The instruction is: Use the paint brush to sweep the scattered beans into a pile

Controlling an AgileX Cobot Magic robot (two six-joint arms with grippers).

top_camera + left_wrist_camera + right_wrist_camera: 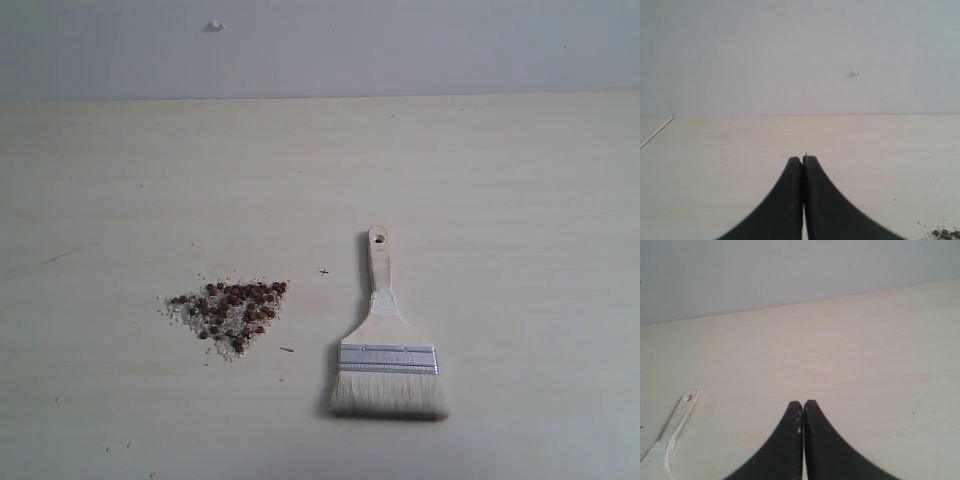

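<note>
The reddish-brown beans lie gathered with pale crumbs in a small triangular pile [232,310] left of the table's middle; its edge shows in the left wrist view [945,233]. The paint brush [384,345] lies flat to the pile's right, with its holed wooden handle pointing away, its silver ferrule and its off-white bristles toward the front. Its handle end [682,410] appears in the right wrist view. My left gripper [803,159] is shut with nothing in it. My right gripper [803,403] is shut too and holds nothing. Neither arm shows in the exterior view.
The pale wooden table [500,180] runs back to a plain grey wall with a small white bump [215,25]. A few stray crumbs lie near the front left edge [125,445]. A tiny dark mark [324,271] sits between pile and brush.
</note>
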